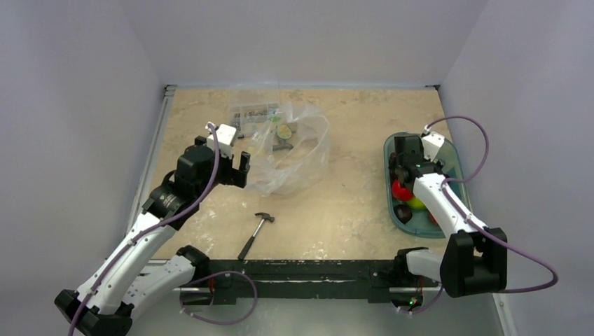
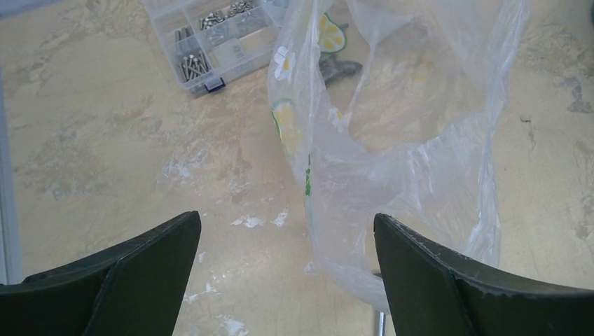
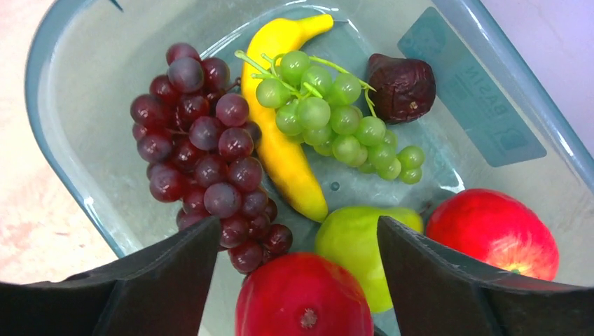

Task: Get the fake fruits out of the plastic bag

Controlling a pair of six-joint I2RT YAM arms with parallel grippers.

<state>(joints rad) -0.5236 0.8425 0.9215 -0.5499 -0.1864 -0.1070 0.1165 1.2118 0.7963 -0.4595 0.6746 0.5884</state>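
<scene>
The tub label (image 3: 473,94) perhaps reads "BASIN".

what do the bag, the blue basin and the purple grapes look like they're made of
The plastic bag: thin clear film, glossy; it crinkles and the table shows through. The basin: rigid translucent bluish plastic, smooth walls. The purple grapes: probably hard plastic; every berry is evenly glossy with sharp highlights.
</scene>
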